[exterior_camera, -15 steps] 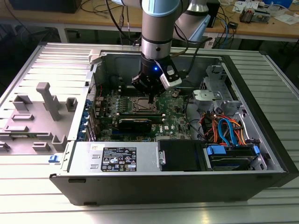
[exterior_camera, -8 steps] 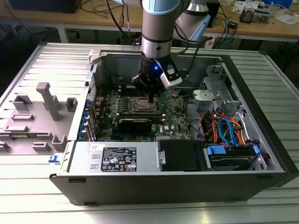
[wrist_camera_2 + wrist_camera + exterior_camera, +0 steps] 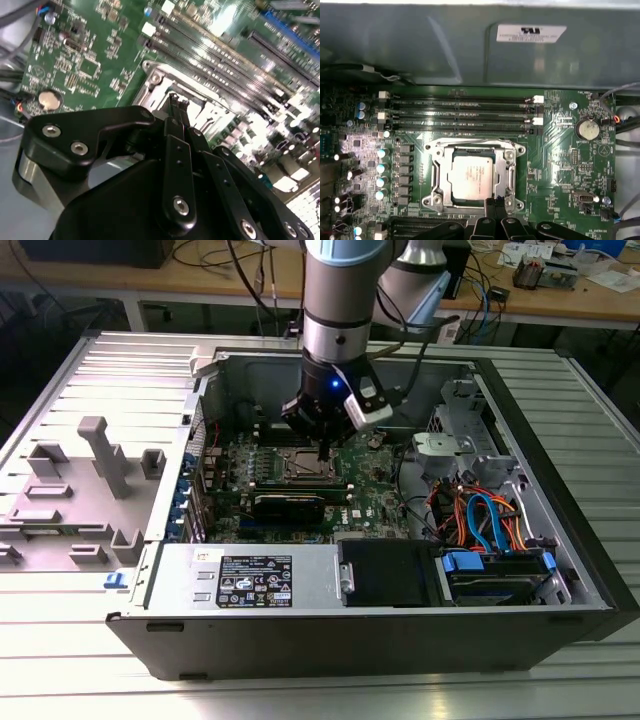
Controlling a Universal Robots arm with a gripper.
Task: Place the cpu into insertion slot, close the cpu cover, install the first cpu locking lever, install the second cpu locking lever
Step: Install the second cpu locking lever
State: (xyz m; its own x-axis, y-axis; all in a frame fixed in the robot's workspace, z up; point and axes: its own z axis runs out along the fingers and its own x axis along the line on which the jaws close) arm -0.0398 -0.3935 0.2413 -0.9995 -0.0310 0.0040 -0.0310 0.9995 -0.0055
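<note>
Nearest in the first wrist view, the gripper (image 3: 492, 206) hangs with its fingertips pinched together, grasping nothing, at the edge of the cpu cover (image 3: 510, 165). That cover lies flat over the cpu (image 3: 470, 174), which sits seated in the insertion slot (image 3: 445, 192) on the green motherboard (image 3: 560, 150). Beyond lie four memory slots (image 3: 460, 112). Farther still, the computer case (image 3: 560, 490) wall carries a white label (image 3: 530, 33) with unreadable print. Case and all rest on the bench (image 3: 300, 695).
</note>
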